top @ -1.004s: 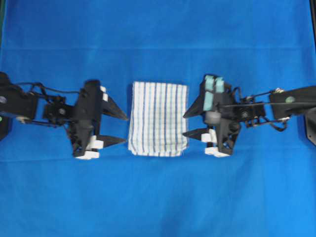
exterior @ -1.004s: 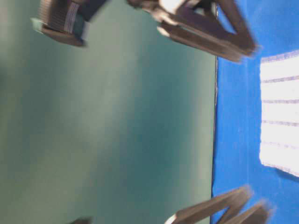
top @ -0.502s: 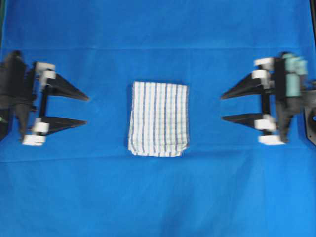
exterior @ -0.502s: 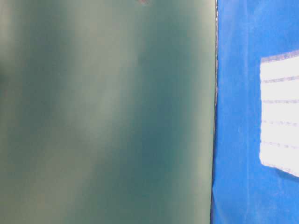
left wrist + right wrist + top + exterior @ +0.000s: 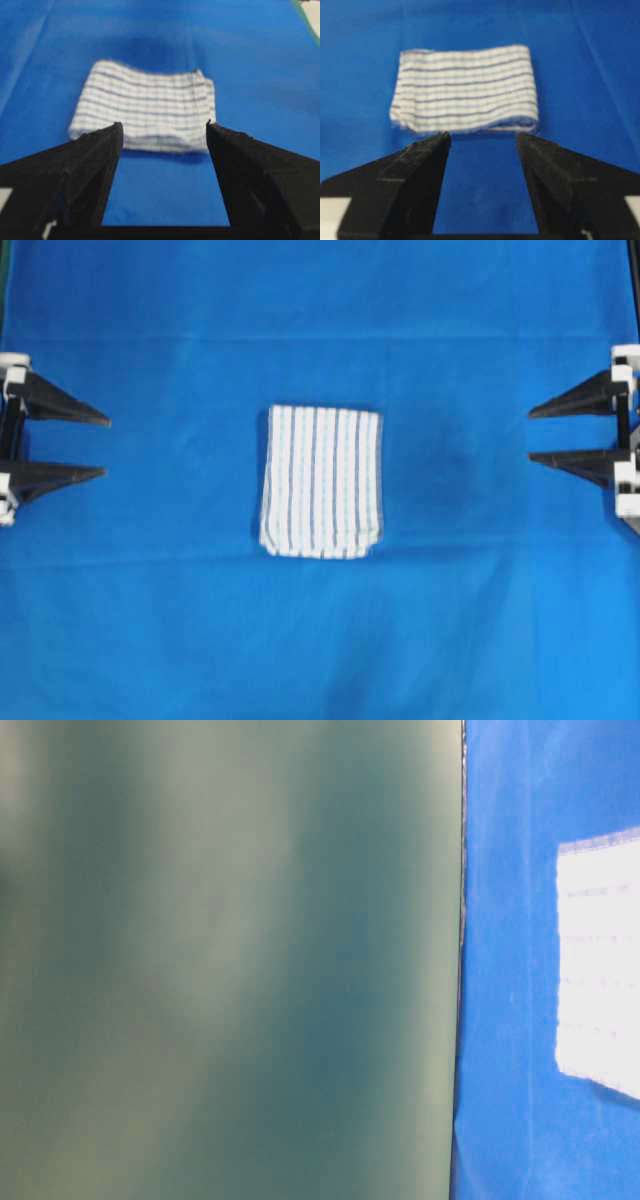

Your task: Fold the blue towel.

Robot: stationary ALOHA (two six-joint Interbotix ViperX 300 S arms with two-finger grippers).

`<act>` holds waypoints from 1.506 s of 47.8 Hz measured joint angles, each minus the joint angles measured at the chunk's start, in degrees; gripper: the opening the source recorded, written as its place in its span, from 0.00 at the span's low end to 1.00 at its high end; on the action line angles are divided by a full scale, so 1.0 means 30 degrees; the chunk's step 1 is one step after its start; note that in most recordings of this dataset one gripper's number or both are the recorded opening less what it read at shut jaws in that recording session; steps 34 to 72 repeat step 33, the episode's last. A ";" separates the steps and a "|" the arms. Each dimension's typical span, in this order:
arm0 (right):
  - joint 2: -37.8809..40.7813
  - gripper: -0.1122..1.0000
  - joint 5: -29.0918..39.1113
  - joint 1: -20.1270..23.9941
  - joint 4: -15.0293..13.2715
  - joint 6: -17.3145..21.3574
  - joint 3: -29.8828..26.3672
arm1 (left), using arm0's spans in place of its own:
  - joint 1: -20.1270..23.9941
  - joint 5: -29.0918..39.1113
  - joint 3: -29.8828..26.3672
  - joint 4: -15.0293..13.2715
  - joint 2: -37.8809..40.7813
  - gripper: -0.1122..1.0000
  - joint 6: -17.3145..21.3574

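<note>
Left gripper [image 5: 105, 446]: black, two tapered pointed fingers, jaws spread apart, nothing between them; sits at the left edge of the overhead view, tips aimed toward the centre.

Right gripper [image 5: 530, 435]: same black build, jaws likewise apart and empty; at the right edge, tips facing inward.

Blue towel [image 5: 322, 481]: white woven cloth with thin dark-blue stripes, folded into a compact layered rectangle; lies flat mid-table, well apart from both grippers.

Table covering [image 5: 320, 640]: plain bright-blue fabric, faintly creased.

No legible writing or labels.
</note>
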 measured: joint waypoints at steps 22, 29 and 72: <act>-0.0146 0.65 -0.1260 -0.0234 0.0176 0.0059 0.0908 | 0.0000 0.0029 0.0674 0.0000 -0.0703 0.65 -0.0029; -0.0117 0.65 -0.1260 -0.0234 0.0176 0.0059 0.0879 | 0.0000 0.0029 0.0674 0.0029 -0.0703 0.65 0.0000; -0.0146 0.65 -0.1260 -0.0234 0.0176 0.0059 0.0908 | 0.0000 0.0029 0.0674 0.0000 -0.0703 0.65 0.0000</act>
